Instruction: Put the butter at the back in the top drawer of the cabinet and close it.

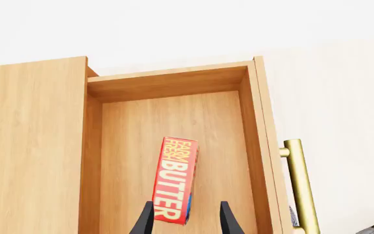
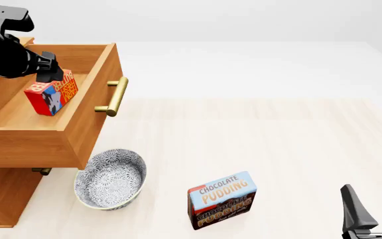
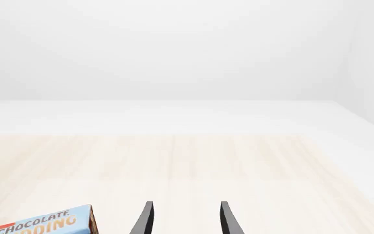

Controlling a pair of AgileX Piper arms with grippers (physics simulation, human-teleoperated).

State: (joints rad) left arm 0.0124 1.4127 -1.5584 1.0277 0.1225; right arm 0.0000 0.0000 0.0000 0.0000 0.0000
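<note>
Light-brown wood is making up the cabinet (image 2: 2,191), which is standing at the left edge of the table (image 2: 257,144) in the front view, and its top drawer (image 2: 85,127) is standing pulled fully out, the brass bar handle (image 2: 115,97) projecting from its front. Inside that drawer, the butter (image 2: 51,93) is lying flat on the wooden floor, its red face with the white lettering turned upward. The left gripper (image 1: 185,218) is reaching down into the drawer from above, and in the left wrist view its two dark fingers (image 1: 144,222) are standing spread to either side of the near end of the butter; the left finger is appearing to touch the box while a gap is showing at the right one, so the box is not gripped. On the table in front of the cabinet, a patterned grey-and-white bowl (image 2: 109,180) is sitting partly under the open drawer, and the Chocolate Pudding box (image 2: 222,199) is standing upright to its right, apart from it. The right gripper (image 2: 371,205) is hanging at the near right edge of the table, its jaws parted and holding nothing, well apart from every object.
</note>
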